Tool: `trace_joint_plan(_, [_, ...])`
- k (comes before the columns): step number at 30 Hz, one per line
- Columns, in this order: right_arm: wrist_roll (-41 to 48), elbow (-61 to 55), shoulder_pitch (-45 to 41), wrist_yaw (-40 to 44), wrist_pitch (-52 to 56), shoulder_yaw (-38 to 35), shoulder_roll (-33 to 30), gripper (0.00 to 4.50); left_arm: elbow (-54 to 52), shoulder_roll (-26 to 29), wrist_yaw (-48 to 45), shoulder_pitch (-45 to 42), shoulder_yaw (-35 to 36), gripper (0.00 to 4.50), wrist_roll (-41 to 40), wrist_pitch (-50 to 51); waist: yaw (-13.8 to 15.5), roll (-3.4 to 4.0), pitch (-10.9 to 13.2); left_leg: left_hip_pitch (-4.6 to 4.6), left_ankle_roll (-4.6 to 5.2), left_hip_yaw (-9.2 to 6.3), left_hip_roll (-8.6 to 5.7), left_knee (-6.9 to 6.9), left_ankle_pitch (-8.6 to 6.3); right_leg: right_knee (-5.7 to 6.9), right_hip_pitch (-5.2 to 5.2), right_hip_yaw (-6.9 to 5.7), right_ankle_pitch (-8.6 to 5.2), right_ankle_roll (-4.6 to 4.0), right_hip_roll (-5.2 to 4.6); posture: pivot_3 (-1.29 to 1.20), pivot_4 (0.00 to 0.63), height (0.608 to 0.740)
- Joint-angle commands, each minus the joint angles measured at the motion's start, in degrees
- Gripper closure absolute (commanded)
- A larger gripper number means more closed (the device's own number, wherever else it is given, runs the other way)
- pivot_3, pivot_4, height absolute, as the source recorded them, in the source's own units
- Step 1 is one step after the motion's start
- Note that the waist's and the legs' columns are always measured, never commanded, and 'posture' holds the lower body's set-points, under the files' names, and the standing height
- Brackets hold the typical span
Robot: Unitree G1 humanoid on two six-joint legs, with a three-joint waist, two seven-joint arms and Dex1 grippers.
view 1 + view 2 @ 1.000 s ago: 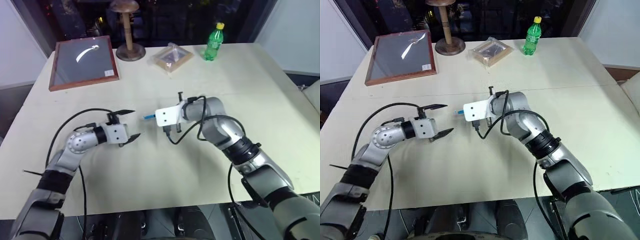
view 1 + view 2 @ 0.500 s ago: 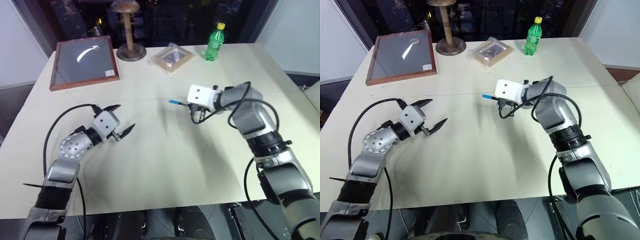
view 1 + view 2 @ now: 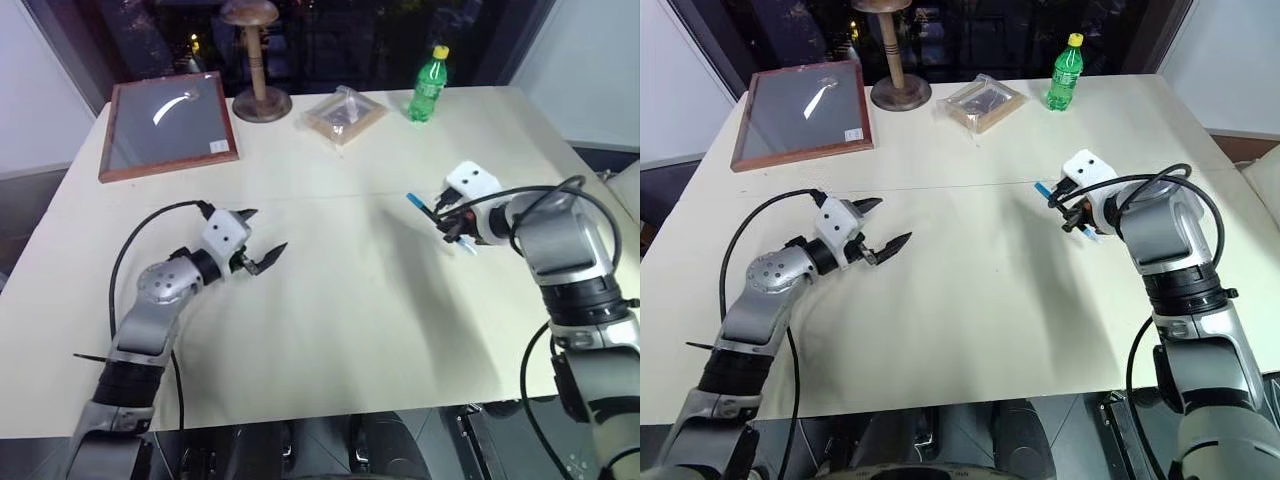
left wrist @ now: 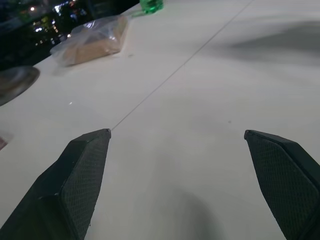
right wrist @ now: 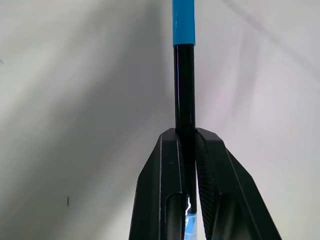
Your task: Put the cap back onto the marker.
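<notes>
Marker [image 5: 184, 90] pinched between right gripper [image 5: 186, 137] fingertips.

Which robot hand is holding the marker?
The right gripper: its fingers pinch the black marker. The left gripper is open and empty.

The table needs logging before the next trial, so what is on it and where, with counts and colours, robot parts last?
table: one, cream, carries everything listed here.
framed tray: one, brown frame with dark glass, far left corner.
wooden stand: one, brown, far edge, right of the framed tray.
plastic bag: one, clear with tan contents, far middle.
bottle: one, green with yellow cap, far right of the bag.
marker: one, black with light-blue end, held above the table's right side.
left gripper: one, black jaws wide apart, holding nothing, over the left side.
right gripper: one, black jaws shut on the marker.
</notes>
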Motion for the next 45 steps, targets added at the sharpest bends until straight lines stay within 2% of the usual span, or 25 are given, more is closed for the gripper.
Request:
trace_joint_plan(1, [3.1,-5.1,1.9,-2.1,6.6,-1.3,-1.1,4.50,-1.9,0.4,-1.5,-1.0,-0.3,0.04,-1.1,0.7,0.0,0.00,0.0,0.00,0.00,0.00,0.00,0.00,0.00,0.00,0.00,0.01,0.00,0.00,0.00,0.00,0.150,0.740])
trace_joint_plan(5, [6.2,-8.9,4.8,-4.4,12.8,-1.1,-1.7,4.50,-1.7,0.8,-3.3,-1.8,-0.9,0.04,-1.3,1.4,0.0,0.00,0.0,0.00,0.00,-0.01,0.00,0.00,0.00,0.00,0.00,0.01,0.00,0.00,0.00,0.00,0.150,0.740])
trace_joint_plan(11, [9.9,-10.8,6.7,-8.6,14.7,-0.9,-2.8,4.50,-1.5,0.7,-3.5,-2.5,-1.1,0.04,-1.2,1.9,0.0,0.00,0.0,0.00,0.01,-0.02,0.00,0.00,0.00,-0.01,0.00,0.01,0.00,0.00,0.00,0.00,0.150,0.740])
trace_joint_plan(15, [12.6,-11.9,7.5,-11.0,16.0,-1.8,-2.9,2.82,-1.5,0.8,-3.9,-2.6,-1.4,0.00,-1.0,2.2,0.0,0.00,0.0,0.00,0.01,-0.02,0.00,0.00,0.00,-0.01,0.00,0.01,0.00,0.00,0.00,0.00,0.150,0.740])
trace_joint_plan(20, [16.3,-13.5,7.9,-13.0,18.0,-3.5,-2.8,0.27,-1.8,0.8,-4.6,-2.7,-1.9,0.00,-1.0,3.0,0.0,-0.01,0.0,-0.01,0.01,-0.03,-0.01,0.00,0.00,-0.02,0.01,0.01,0.00,0.00,0.00,0.00,0.150,0.740])
trace_joint_plan(21, [16.9,-13.9,7.8,-13.3,18.0,-3.7,-3.1,0.05,-1.8,0.9,-5.0,-2.9,-2.2,0.00,-1.0,3.2,0.0,-0.01,0.0,-0.01,0.01,-0.03,-0.01,0.00,0.00,-0.02,0.00,0.01,0.00,0.00,0.00,0.00,0.150,0.740])
trace_joint_plan(25, [18.8,-17.3,8.2,-12.9,13.3,-3.0,-7.6,0.05,-2.0,1.1,-7.3,-3.7,-3.2,0.00,-1.4,3.8,0.1,-0.01,0.0,-0.02,0.01,-0.04,-0.01,0.00,0.00,-0.03,0.00,0.01,0.00,0.00,0.00,0.00,0.150,0.740])
trace_joint_plan(32, [23.2,-25.0,10.4,-13.1,15.5,-8.4,-14.7,0.05,0.2,0.1,-13.1,-8.6,-7.0,0.00,-2.3,3.3,0.1,-0.01,0.0,-0.02,0.03,-0.05,-0.03,0.00,-0.01,-0.06,0.02,0.01,0.00,0.00,0.00,0.00,0.150,0.740])
trace_joint_plan(40, [29.1,-37.5,13.9,-14.6,25.7,-14.9,-15.3,0.05,6.5,-2.0,-16.3,-14.1,-9.1,0.00,-1.7,0.7,0.1,-0.01,0.0,-0.02,0.03,-0.07,-0.02,0.00,-0.01,-0.06,0.01,0.02,0.00,0.00,0.02,0.00,0.150,0.740])
trace_joint_plan(45, [32.4,-39.2,14.0,-16.3,26.5,-17.0,-14.7,0.05,7.6,-2.5,-18.4,-14.6,-10.3,0.00,-1.6,0.9,0.1,-0.01,0.0,-0.03,0.03,-0.08,-0.03,0.01,-0.02,-0.07,0.02,0.02,0.00,0.00,0.01,0.00,0.150,0.740])
